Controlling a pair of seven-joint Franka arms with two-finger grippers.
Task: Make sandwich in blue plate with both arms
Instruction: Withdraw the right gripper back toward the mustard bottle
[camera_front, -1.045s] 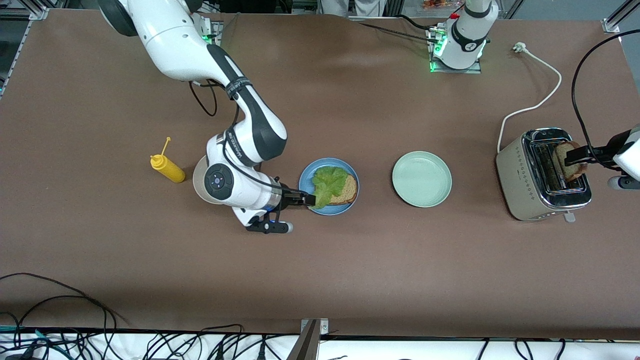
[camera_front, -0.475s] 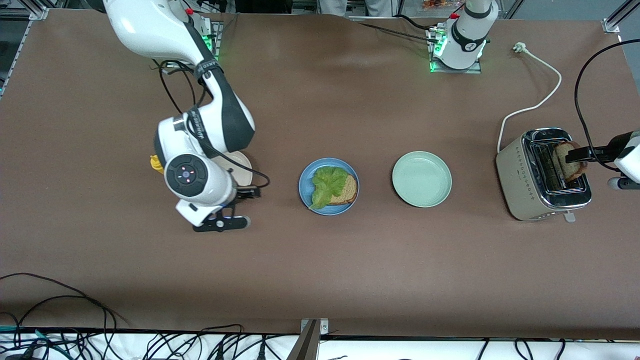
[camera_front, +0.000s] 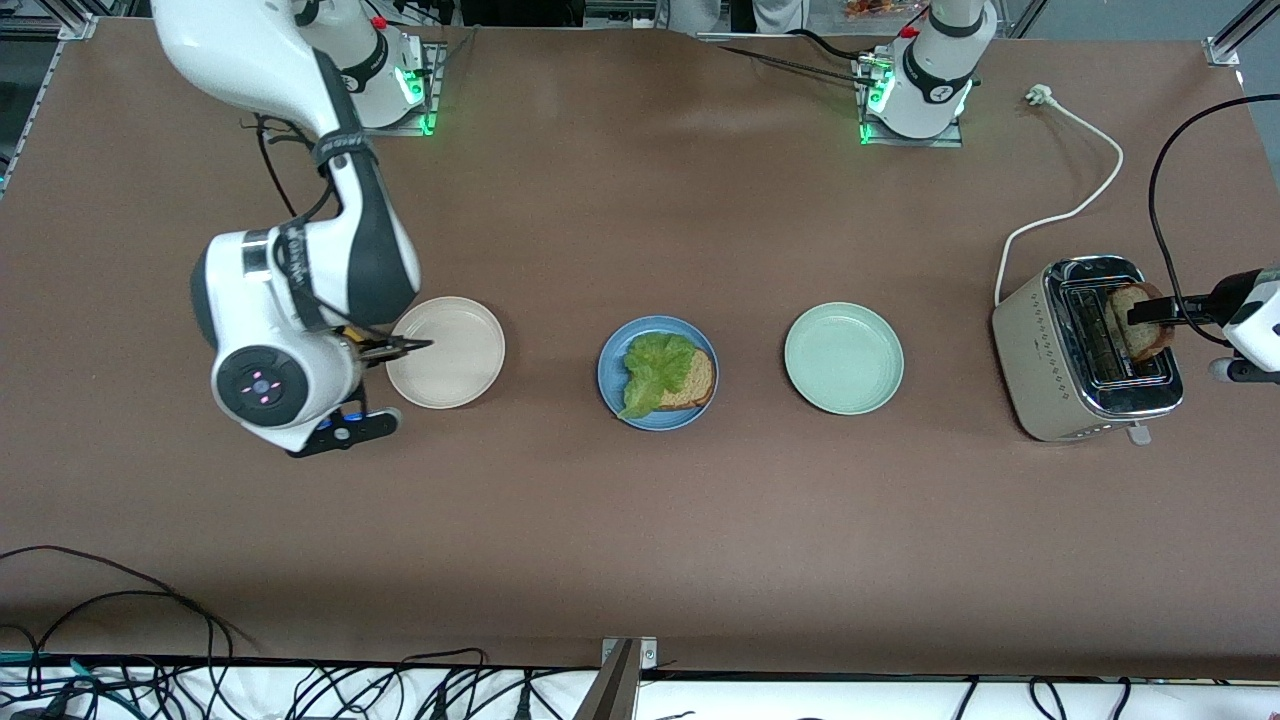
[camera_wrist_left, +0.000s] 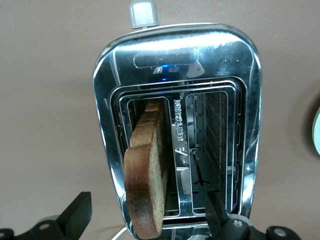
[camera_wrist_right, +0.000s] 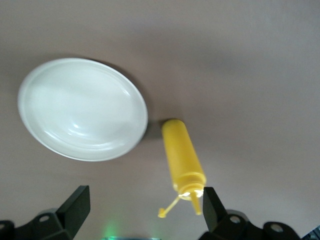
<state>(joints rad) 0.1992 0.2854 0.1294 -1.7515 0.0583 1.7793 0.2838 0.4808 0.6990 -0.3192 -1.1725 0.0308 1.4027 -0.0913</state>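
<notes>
Green lettuce (camera_front: 655, 372) now sat on the blue plate (camera_front: 612, 355); right gripper (camera_wrist_right: 142, 210), spread empty, had backed off. Left gripper (camera_wrist_left: 145, 217), spread, straddled the toaster's bread slice (camera_wrist_left: 147, 187).

Brown table (camera_front: 640, 520), blue plate (camera_front: 611, 372), mint plate (camera_front: 843, 358), beige plate (camera_front: 445, 352), toaster (camera_front: 1040, 360), yellow bottle (camera_wrist_right: 182, 157)

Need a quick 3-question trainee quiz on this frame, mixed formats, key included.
1. True or false: the second brown bread slice already lies on the round blue plate.
2. What lies on top of the bread slice on the blue plate?
3. The right gripper is over: A) the silver toaster B) the yellow squeeze bottle and beige-white plate C) the mint-green plate.

Key: 1 false, it stands in the toaster's slot, with the open left gripper over it. 2 a ruffled green lettuce leaf. 3 B.
</notes>
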